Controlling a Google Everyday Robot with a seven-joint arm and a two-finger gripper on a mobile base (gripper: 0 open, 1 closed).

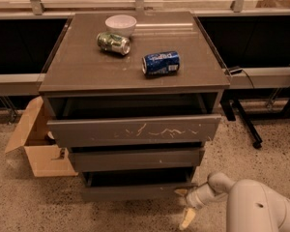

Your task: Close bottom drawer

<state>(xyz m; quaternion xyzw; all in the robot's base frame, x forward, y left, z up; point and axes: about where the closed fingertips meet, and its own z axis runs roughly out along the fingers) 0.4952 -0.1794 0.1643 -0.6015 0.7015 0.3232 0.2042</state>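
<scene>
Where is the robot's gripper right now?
In the camera view, the gripper is low on the right, just above the floor, against the right end of the bottom drawer.

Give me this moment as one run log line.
bottom drawer: slightly open | gripper: open, low, by its right front corner | scratched drawer: pulled out
</scene>
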